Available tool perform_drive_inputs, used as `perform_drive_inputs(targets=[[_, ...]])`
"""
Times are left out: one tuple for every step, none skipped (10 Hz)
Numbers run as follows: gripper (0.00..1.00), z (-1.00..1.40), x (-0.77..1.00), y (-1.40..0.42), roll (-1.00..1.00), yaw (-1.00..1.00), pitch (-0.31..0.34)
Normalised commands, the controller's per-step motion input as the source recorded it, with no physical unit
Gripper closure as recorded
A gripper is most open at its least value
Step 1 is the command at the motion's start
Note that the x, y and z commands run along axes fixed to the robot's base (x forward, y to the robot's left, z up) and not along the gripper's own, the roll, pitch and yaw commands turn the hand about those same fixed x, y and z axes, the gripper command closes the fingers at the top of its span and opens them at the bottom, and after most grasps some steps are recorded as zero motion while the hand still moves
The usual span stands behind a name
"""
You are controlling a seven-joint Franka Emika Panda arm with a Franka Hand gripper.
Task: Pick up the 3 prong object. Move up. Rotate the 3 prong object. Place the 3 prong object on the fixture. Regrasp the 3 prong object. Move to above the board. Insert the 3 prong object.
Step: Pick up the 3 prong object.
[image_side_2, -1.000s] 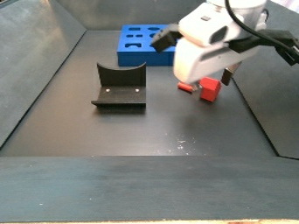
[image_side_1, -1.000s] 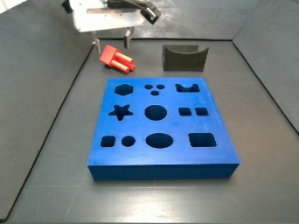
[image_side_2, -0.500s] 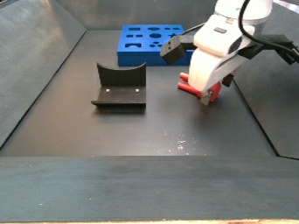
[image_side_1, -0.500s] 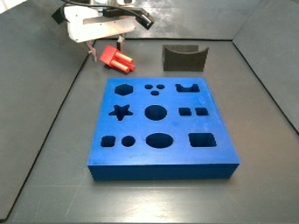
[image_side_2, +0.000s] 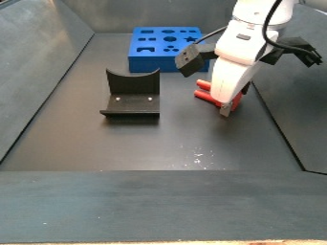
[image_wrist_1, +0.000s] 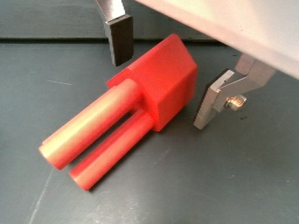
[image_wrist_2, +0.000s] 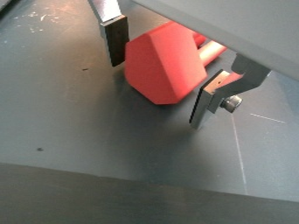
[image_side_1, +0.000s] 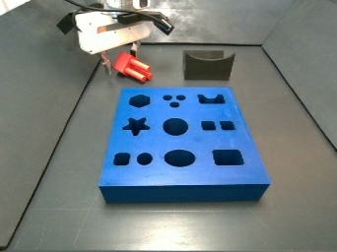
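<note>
The red-orange 3 prong object [image_wrist_1: 96, 138] lies on its side on the dark floor, prongs pointing away from the block end [image_wrist_2: 163, 66]. In both wrist views my gripper [image_wrist_1: 162, 92] [image_wrist_2: 156, 93] straddles the block end and is open. One finger [image_wrist_1: 119, 39] stands a small gap off the block, and the other finger [image_wrist_1: 214, 101] is close beside it. In both side views the gripper [image_side_1: 118, 61] [image_side_2: 228, 100] is low over the 3 prong object [image_side_1: 133, 68] [image_side_2: 205, 93]. The fixture [image_side_1: 207, 65] [image_side_2: 129, 96] and the blue board [image_side_1: 180, 138] [image_side_2: 160, 45] stand apart from it.
Sloping metal walls [image_side_1: 53, 108] [image_side_2: 38, 67] enclose the floor. The 3 prong object lies near one wall, just off a corner of the board. A black cable [image_side_2: 300, 53] trails from the white gripper body.
The gripper has come down and shifted over the 3 prong object, so its fingers now flank the block. The object, fixture and board have stayed put.
</note>
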Motion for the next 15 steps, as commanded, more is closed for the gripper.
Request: perform_drive_inputs(targets=[[0.00, 0.00, 0.00, 0.00, -0.06, 0.00, 0.000], [0.00, -0.07, 0.00, -0.01, 0.01, 0.00, 0.000], [0.00, -0.14, 0.04, 0.00, 0.00, 0.00, 0.000], [0.00, -0.23, 0.13, -0.08, 0.00, 0.16, 0.000], [0.00, -0.19, 0.05, -0.09, 0.00, 0.14, 0.000], [0.00, -0.11, 0.00, -0.05, 0.00, 0.08, 0.000], [0.00, 0.00, 0.00, 0.00, -0.01, 0.02, 0.000], [1.00, 0.00, 0.00, 0.00, 0.00, 0.00, 0.000], [1.00, 0.00, 0.00, 0.00, 0.00, 0.00, 0.000], [1.00, 0.00, 0.00, 0.00, 0.00, 0.00, 0.000], [1.00, 0.00, 0.00, 0.00, 0.00, 0.00, 0.000], [1.00, 0.00, 0.00, 0.00, 0.00, 0.00, 0.000], [1.00, 0.00, 0.00, 0.00, 0.00, 0.00, 0.000], [1.00, 0.00, 0.00, 0.00, 0.00, 0.00, 0.000], [1.00, 0.00, 0.00, 0.00, 0.00, 0.00, 0.000]])
